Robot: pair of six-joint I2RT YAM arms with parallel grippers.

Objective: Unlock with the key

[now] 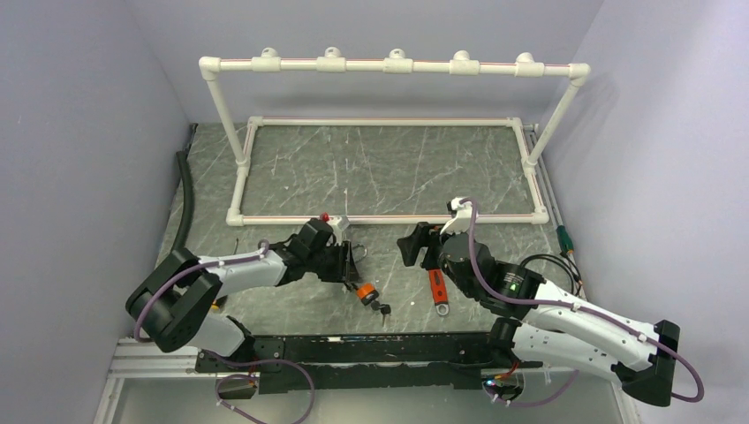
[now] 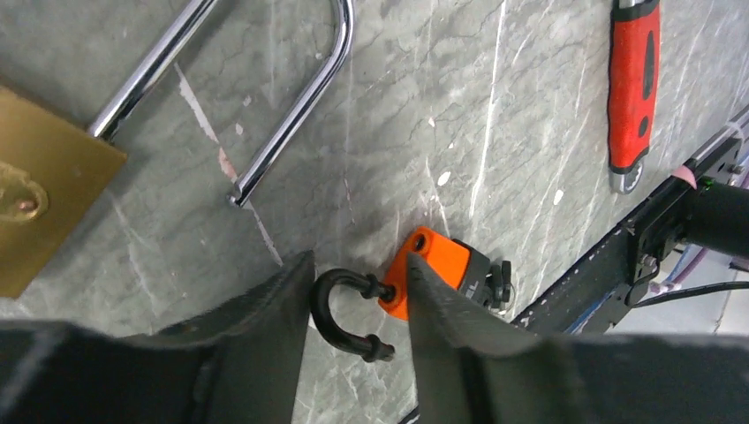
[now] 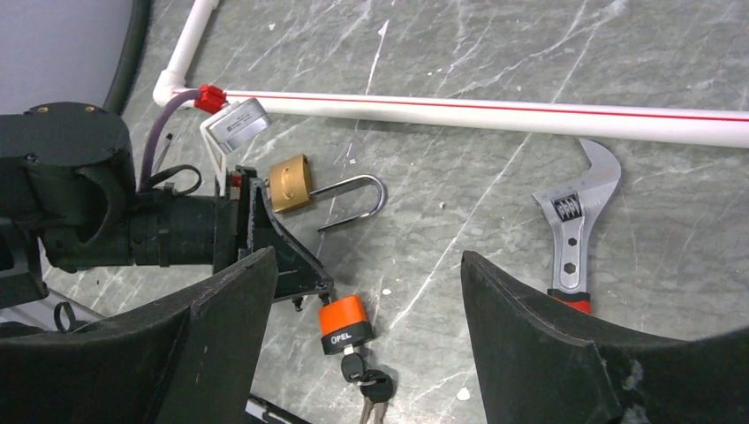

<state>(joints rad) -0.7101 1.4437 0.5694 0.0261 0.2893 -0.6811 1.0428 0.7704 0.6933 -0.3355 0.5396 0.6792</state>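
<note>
Top view: orange padlock (image 1: 366, 292) lies on the worktop (image 1: 389, 168) just beside the left hand (image 1: 353, 261). Its long axis has the key (image 1: 382, 308) at the near end. The right hand (image 1: 409, 245) is farther off.
Left wrist: fingers spread, shackle (image 2: 346, 311) between them, contact unclear.
Right wrist: fingers spread wide, empty.

Left claw (image 2: 358, 300) angles low and downward; right claw (image 3: 366, 258) gapes wide.

Orange padlock (image 3: 344, 323) lying flat, black shackle (image 2: 332, 305) swung open, key (image 3: 353, 364) in keyhole.
</note>
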